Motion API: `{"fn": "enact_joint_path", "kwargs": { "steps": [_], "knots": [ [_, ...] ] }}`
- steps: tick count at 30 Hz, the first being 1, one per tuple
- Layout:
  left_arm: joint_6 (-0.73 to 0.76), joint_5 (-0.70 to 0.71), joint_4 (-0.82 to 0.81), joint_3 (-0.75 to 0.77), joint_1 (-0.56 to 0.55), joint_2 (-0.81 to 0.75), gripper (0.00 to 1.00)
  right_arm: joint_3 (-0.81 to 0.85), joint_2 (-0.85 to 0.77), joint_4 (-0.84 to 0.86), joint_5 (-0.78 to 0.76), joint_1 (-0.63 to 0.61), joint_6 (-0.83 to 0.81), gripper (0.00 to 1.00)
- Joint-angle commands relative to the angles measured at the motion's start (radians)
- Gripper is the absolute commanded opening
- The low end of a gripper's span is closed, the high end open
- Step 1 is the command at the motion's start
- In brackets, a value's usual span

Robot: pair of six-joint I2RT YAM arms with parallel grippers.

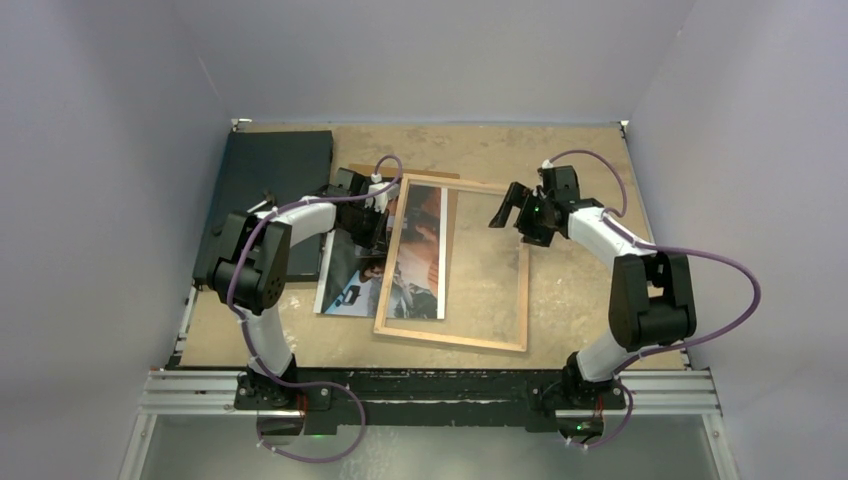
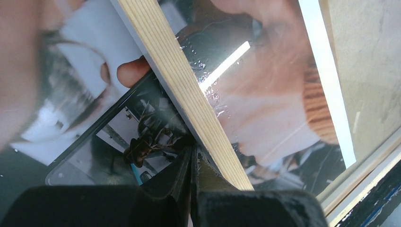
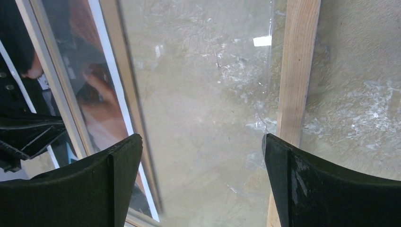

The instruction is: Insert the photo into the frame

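Observation:
The frame (image 1: 524, 270) lies flat mid-table, wooden back edges up, with a clear pane inside it. The glossy photo (image 1: 346, 285) lies picture-up under the frame's left rail (image 2: 184, 90), half sticking out to the left and half showing through the pane (image 2: 269, 85). My left gripper (image 1: 376, 226) is shut, its tips (image 2: 193, 153) down on the photo just left of that rail, nothing visible between them. My right gripper (image 1: 508, 208) hangs open over the frame's far right part, its fingers (image 3: 118, 161) spread above the pane (image 3: 203, 71), beside the right rail (image 3: 293, 71).
A flat black board (image 1: 270, 170) lies at the far left of the table. A brown panel (image 1: 452, 215) shows under the frame to the right of the photo. Grey walls close in both sides; a metal rail (image 1: 430, 392) runs along the near edge.

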State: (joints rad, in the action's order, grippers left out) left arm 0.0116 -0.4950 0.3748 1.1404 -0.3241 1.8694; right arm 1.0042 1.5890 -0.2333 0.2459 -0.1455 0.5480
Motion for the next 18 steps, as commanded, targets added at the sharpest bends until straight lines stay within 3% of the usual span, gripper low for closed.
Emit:
{"fn": "enact_joint_path", "kwargs": {
  "steps": [1, 18],
  "knots": [
    [-0.002, -0.033, -0.02, -0.004, -0.007, -0.018, 0.0, 0.042, 0.007, -0.002, -0.041, -0.026, -0.014, 0.99],
    [-0.004, -0.034, -0.031, -0.005, -0.007, -0.005, 0.0, 0.07, 0.029, -0.006, -0.092, -0.126, 0.028, 0.97]
  ]
}}
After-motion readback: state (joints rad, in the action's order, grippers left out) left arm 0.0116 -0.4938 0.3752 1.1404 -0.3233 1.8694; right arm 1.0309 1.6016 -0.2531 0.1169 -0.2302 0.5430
